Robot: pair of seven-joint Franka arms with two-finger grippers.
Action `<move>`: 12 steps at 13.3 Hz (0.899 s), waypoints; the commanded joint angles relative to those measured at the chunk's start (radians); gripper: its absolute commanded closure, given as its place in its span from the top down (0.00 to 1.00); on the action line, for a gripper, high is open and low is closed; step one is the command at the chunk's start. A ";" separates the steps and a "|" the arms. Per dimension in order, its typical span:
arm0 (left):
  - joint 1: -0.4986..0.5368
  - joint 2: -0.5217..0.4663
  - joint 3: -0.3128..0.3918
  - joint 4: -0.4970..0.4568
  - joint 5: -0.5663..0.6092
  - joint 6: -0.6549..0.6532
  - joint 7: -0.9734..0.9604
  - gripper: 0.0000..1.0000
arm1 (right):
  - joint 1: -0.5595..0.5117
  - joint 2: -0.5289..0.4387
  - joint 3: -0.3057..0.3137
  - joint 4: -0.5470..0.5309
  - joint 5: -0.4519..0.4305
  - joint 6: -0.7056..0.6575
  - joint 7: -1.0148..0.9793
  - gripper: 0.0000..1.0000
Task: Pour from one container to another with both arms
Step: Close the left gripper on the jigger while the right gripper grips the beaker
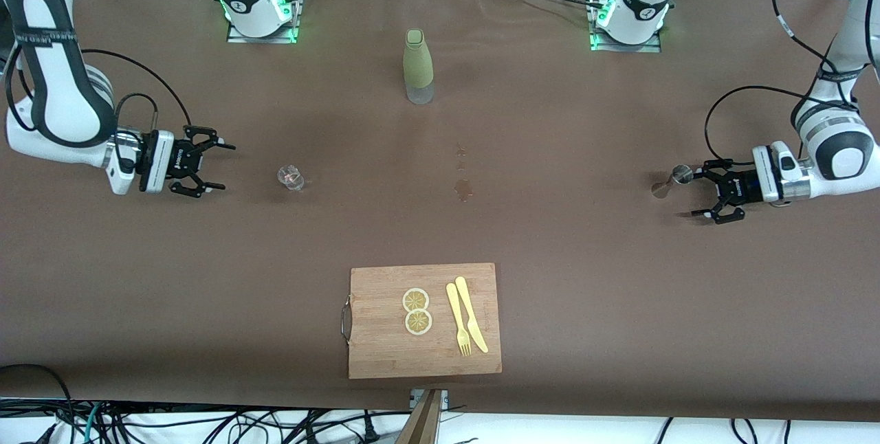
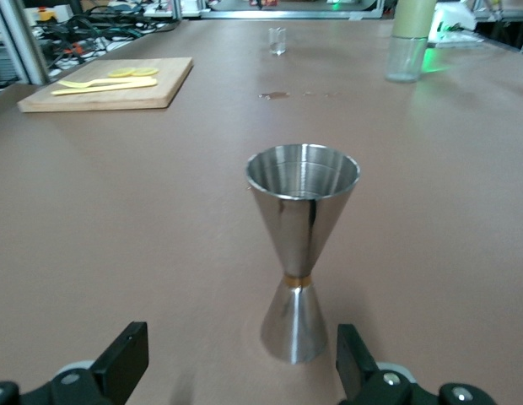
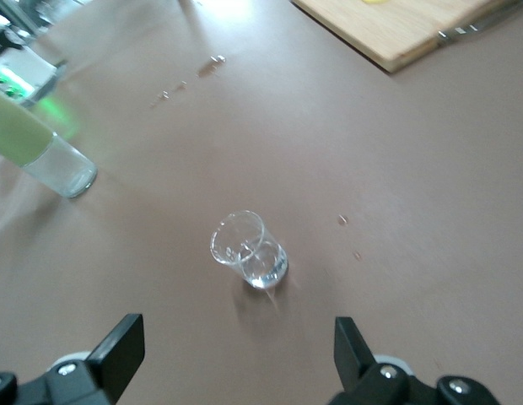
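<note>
The steel jigger (image 1: pixel 672 180) stands upright on the brown table near the left arm's end. In the left wrist view the jigger (image 2: pixel 302 253) is just ahead of the fingertips, closer to one finger than the other, touching neither. My left gripper (image 1: pixel 691 194) (image 2: pixel 242 354) is open and low beside it. The small clear glass cup (image 1: pixel 291 177) (image 3: pixel 250 250) stands toward the right arm's end. My right gripper (image 1: pixel 227 168) (image 3: pixel 236 337) is open, a short way from the cup, with bare table between its fingers.
An olive-green sleeved bottle (image 1: pixel 418 66) stands mid-table near the robot bases. A wooden cutting board (image 1: pixel 385 351) with lemon slices (image 1: pixel 416 311), a fork and a knife (image 1: pixel 466 320) lies near the front camera's edge. Small wet spots (image 1: pixel 464 188) mark the table's middle.
</note>
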 commanded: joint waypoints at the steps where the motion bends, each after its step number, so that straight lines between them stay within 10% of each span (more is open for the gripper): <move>1: -0.016 0.007 0.010 -0.004 -0.026 -0.044 0.092 0.96 | -0.020 0.074 -0.003 -0.005 0.133 -0.063 -0.244 1.00; 12: -0.046 0.038 0.030 -0.009 -0.026 -0.110 0.207 0.79 | -0.022 0.238 -0.012 0.021 0.237 -0.132 -0.521 1.00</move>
